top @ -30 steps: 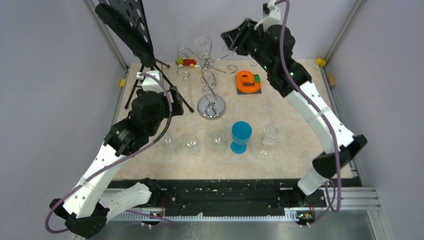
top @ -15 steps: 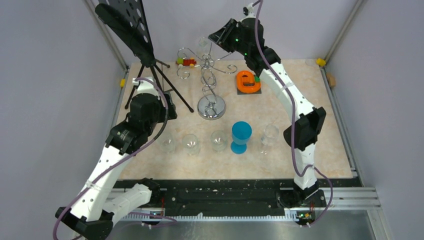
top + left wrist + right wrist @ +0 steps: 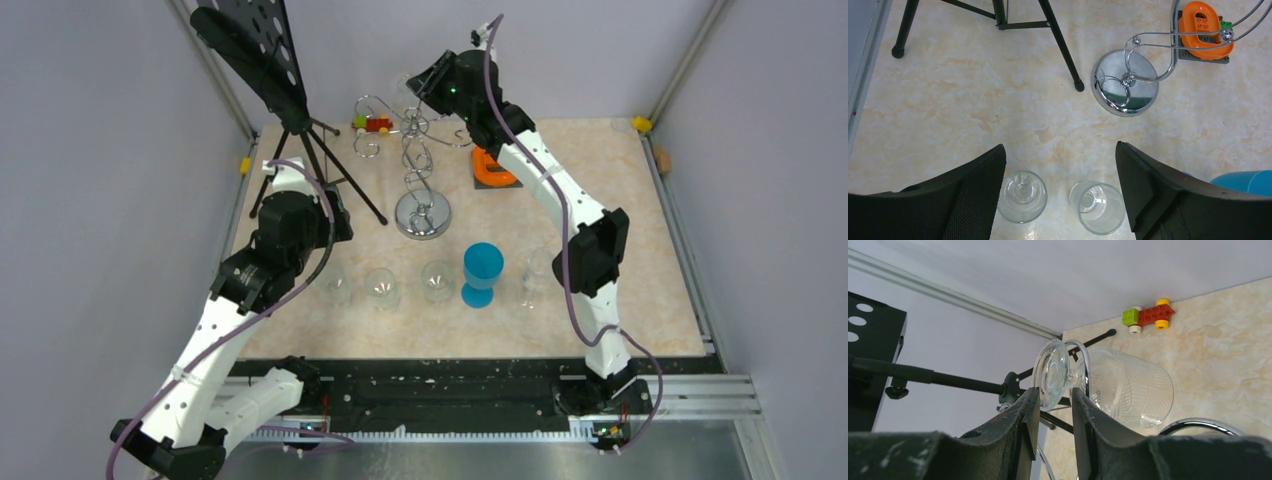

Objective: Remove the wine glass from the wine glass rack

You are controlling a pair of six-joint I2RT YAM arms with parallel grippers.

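The glass (image 3: 1128, 387) hangs on a top hook of the rack (image 3: 420, 165), its ribbed clear bowl past the wire and its smooth round foot between the fingers of the narrow right claw (image 3: 1054, 391); whether they bite I cannot tell. Best pinch that thin, slick foot squarely and slide the stem out through the chrome hook's open end, not against it. The left claw (image 3: 1059, 146) gapes wide above the desk (image 3: 973, 100).

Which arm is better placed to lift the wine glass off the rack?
Right. The right end effector is at the wine glass rack, fingers flanking the foot of the wine glass; the left end effector hangs open over tumblers.
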